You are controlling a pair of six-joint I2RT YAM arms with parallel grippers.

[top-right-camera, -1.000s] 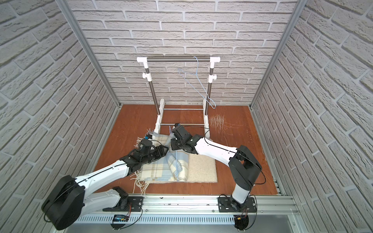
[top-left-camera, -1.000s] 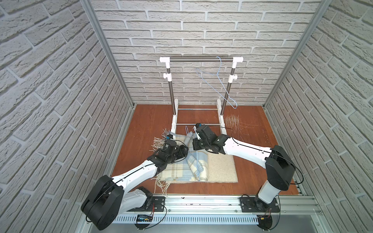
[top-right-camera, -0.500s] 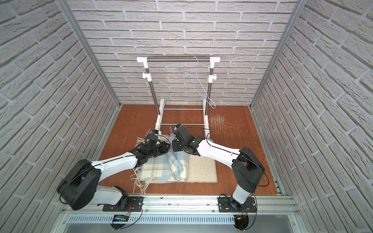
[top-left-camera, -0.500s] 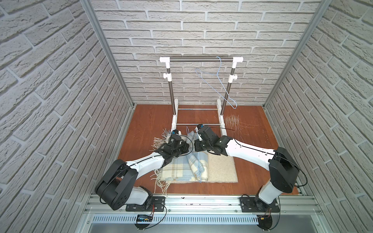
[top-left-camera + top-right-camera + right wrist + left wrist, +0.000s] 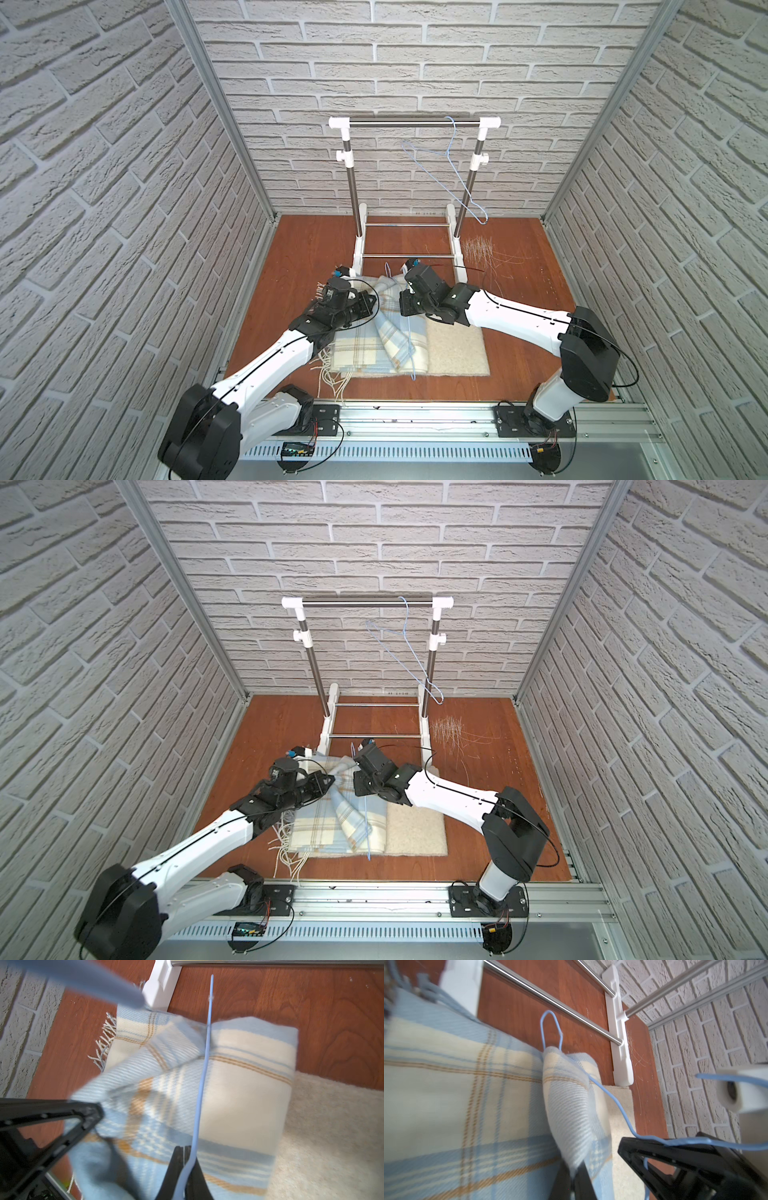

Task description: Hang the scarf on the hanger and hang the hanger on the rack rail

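Observation:
The blue and cream plaid scarf (image 5: pixel 365 353) (image 5: pixel 320 825) lies folded on the floor in front of the rack. A light blue wire hanger (image 5: pixel 409 340) (image 5: pixel 365 812) lies across it, one shoulder end toward the rack. My left gripper (image 5: pixel 376 309) (image 5: pixel 574 1169) is shut on a raised fold of the scarf (image 5: pixel 566 1105) beside the hanger wire (image 5: pixel 612 1097). My right gripper (image 5: pixel 404 309) (image 5: pixel 184 1149) is shut on the hanger wire (image 5: pixel 202 1084) above the scarf (image 5: pixel 239 1095). The two grippers sit close together, almost touching.
A white and steel clothes rack (image 5: pixel 413 122) stands at the back, its base rails just behind the grippers. A second blue hanger (image 5: pixel 453 174) hangs from its bar. A cream mat (image 5: pixel 453 349) lies under the scarf. Loose threads (image 5: pixel 486 253) lie right of the rack. Brick walls enclose three sides.
My left gripper has closed on a fold of the scarf, lifting it. The right gripper has kept its grip on the hanger and barely moved.

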